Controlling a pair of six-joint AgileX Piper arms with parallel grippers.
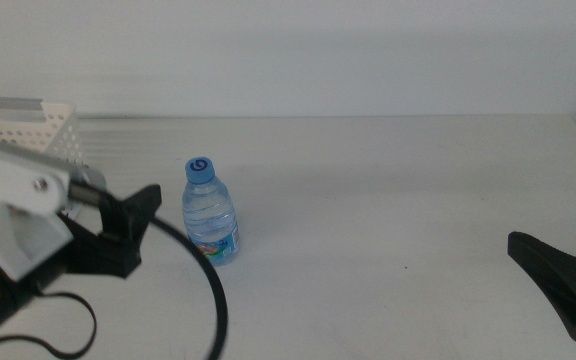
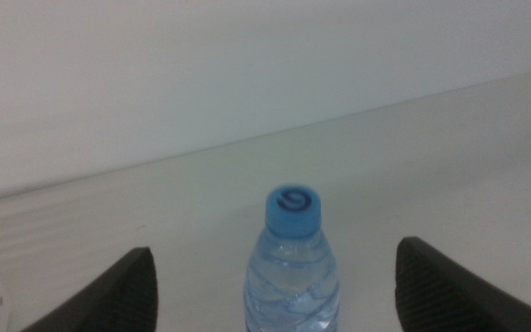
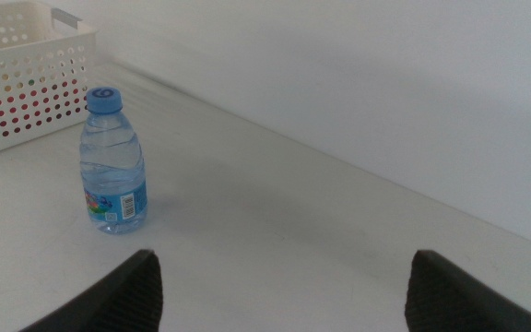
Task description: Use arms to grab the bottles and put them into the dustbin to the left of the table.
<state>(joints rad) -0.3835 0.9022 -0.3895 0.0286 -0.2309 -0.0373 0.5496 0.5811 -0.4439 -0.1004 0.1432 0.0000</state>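
Upright, the water bottle stands ahead of the open left tool's jaws, ungripped.

No text can be read; the water bottle label's print is too small.

My left hand is black at the jaws, with a white housing behind it and a black cable trailing off. My right hand is black too. The water bottle is clear, with a blue cap bearing a darker blue swirl and a label in light blue with touches of red. The basket is white, its walls patterned with rows of round holes showing red through some. The desk is plain white.
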